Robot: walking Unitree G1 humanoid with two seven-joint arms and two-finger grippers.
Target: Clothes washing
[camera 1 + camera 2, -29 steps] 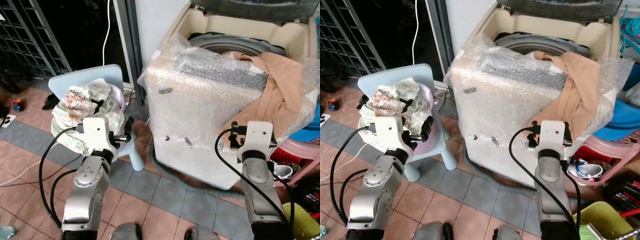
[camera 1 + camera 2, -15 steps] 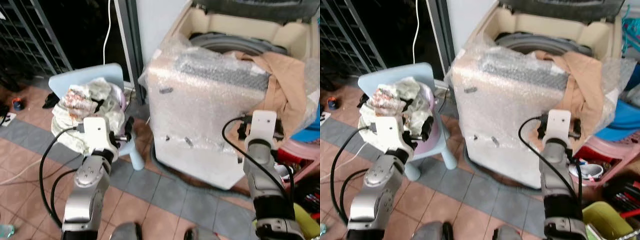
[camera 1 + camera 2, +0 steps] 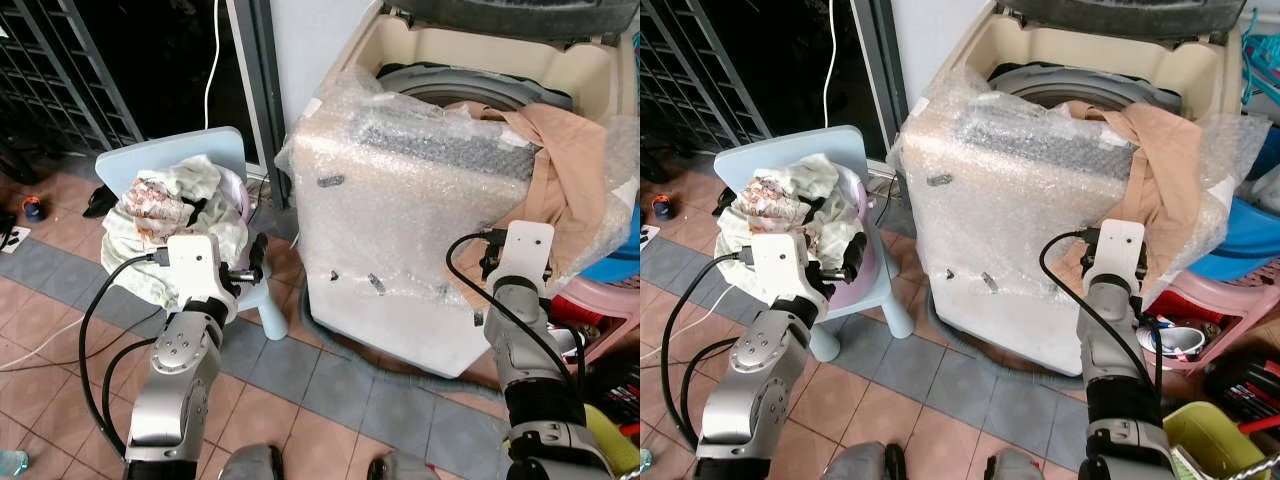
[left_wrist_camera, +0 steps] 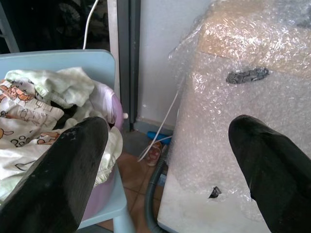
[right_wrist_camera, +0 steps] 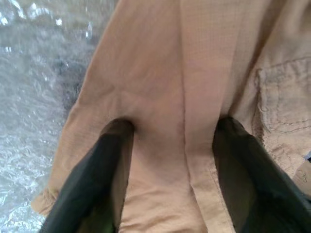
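Bubble-wrapped washing machine [image 3: 400, 230] dead ahead, tan shirt [image 3: 560, 180] draped over its rim, half out of the drum. My right claw [image 5: 165, 160] sits spread, fingers pressed into that cloth to pinch it. Left claw [image 4: 165, 165] waits wide beside the laundry pile [image 3: 170, 215] on the blue chair [image 3: 200, 150].

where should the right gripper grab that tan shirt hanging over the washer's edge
Grip the hanging fold of the tan shirt below the washer rim, coming straight at the front. The right gripper has its open fingers pressed either side of a vertical seam, so the loose cloth there should bunch when pinched.
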